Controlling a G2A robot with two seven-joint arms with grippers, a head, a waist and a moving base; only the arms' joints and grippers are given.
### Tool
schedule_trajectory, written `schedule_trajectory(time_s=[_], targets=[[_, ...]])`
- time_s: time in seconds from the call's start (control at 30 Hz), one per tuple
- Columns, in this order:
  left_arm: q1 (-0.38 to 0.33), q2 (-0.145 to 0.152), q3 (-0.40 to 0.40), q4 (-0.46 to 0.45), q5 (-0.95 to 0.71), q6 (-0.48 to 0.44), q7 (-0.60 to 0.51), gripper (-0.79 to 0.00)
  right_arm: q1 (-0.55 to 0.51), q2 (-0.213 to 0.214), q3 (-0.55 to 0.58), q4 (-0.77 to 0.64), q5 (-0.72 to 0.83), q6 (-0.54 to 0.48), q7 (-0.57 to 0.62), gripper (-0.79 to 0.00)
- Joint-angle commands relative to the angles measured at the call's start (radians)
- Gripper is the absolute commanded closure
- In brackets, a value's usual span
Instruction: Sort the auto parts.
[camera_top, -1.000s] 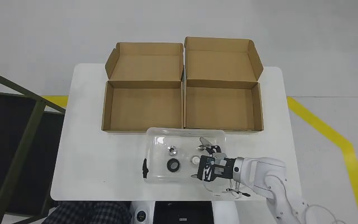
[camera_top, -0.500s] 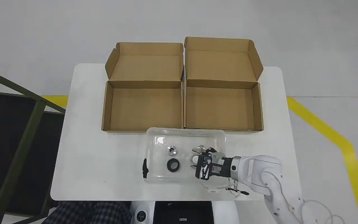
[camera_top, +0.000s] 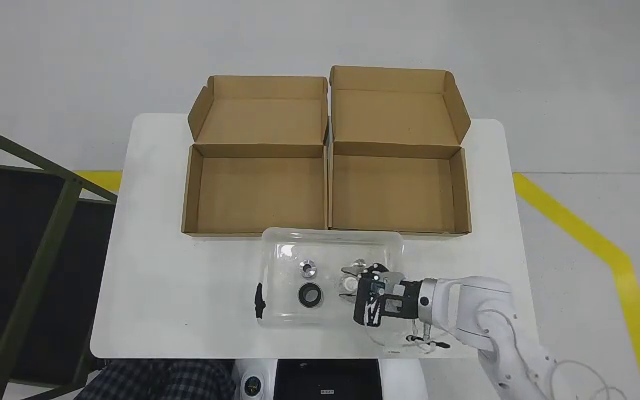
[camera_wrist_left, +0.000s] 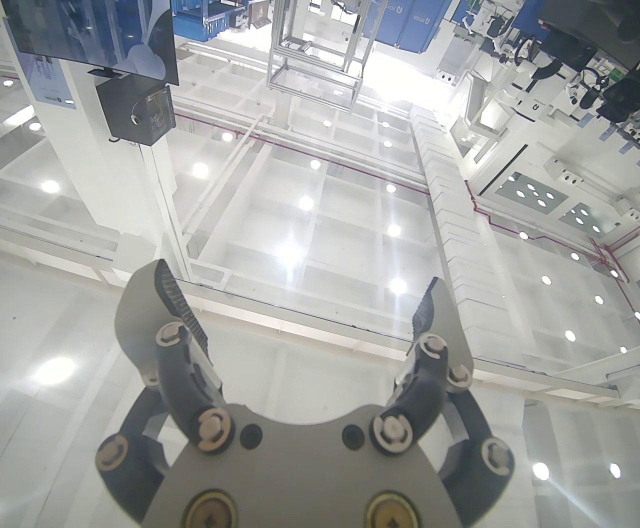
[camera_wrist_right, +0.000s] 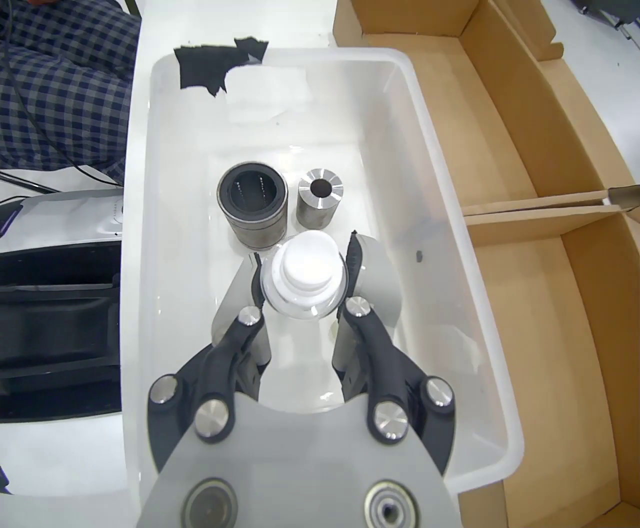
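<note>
The right hand (camera_wrist_right: 304, 252) pinched a white-capped bottle between its fingers, inside the clear bin (camera_wrist_right: 440, 200). The bottle looked like light, stiff plastic. It was smooth and round, so likely to slip or twist, and its wider body below the cap seemed the safer hold. Just beyond the fingertips stood a dark bearing sleeve (camera_wrist_right: 252, 205) and a steel bushing (camera_wrist_right: 320, 197) — probably heavier. The left hand (camera_wrist_left: 300, 305) was spread, holding nothing.
</note>
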Motion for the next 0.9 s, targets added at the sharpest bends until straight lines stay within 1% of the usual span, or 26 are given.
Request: schedule_trajectory(time_s=[0.0,0.17,0.33,0.53,0.87], targets=[[0.0,0.0,0.0,0.0,0.0,0.0,0.0,-0.785,-0.008,0.004,0.02,-0.016,0.02,-0.004,-0.011,0.0],[0.0,0.0,0.0,0.0,0.0,0.0,0.0,-0.785,-0.025,0.012,0.071,-0.045,0.099,-0.013,-0.052,0.0],[0.0,0.0,0.0,0.0,0.0,0.0,0.0,-0.785,-0.038,0.014,0.102,-0.032,0.232,0.01,-0.135,0.0],[0.0,0.0,0.0,0.0,0.0,0.0,0.0,-0.785,-0.021,0.013,0.119,-0.003,0.375,0.04,-0.221,0.0],[0.0,0.0,0.0,0.0,0.0,0.0,0.0,-0.785,0.014,0.01,0.149,0.031,0.574,0.117,-0.31,0.0]])
